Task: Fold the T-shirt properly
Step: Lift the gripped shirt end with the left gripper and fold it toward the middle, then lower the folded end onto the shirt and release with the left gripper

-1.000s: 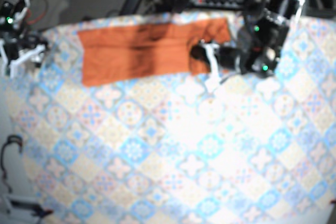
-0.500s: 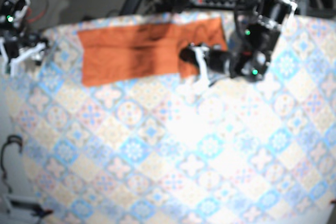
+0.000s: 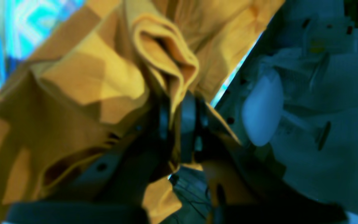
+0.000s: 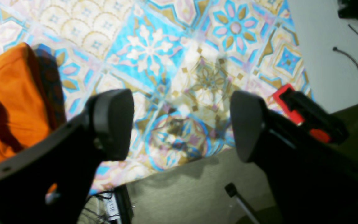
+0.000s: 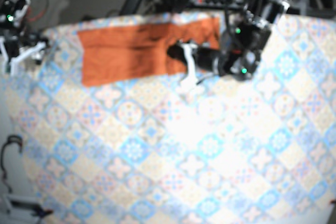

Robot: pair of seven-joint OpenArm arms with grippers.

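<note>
**L pincer clamped on shirt end; R pincer agape, off to the side**

Count: 1 T-shirt (image 5: 128, 51), 2 pincers, 1 patterned tablecloth (image 5: 184, 156).

Shirt: orange, spread as a broad band across the far part of the table in base view, lengthwise side to side. Most of it lies flat. The end toward the L arm is bunched up.

L gripper (image 5: 181, 59): sits at that bunched end, w/ the arm reaching in from base view's right. Wrist cam shows the L gripper (image 3: 174, 115) w/ jaws pressed together on a fold of the T-shirt (image 3: 104, 77). Cloth rises above the jaws in a puckered loop, and more hangs below them. The rest drapes away toward frame left, over the tablecloth.

R gripper (image 5: 23, 56): at the table's edge on base view's left, near the shirt's other end but apart from it. In wrist cam the R gripper (image 4: 182, 124) has its jaws wide apart w/ nothing between, only tablecloth (image 4: 166, 62) and floor behind. T-shirt (image 4: 5, 102) shows at frame left, outside the jaws, beside one finger. Can't tell if it touches.
</note>
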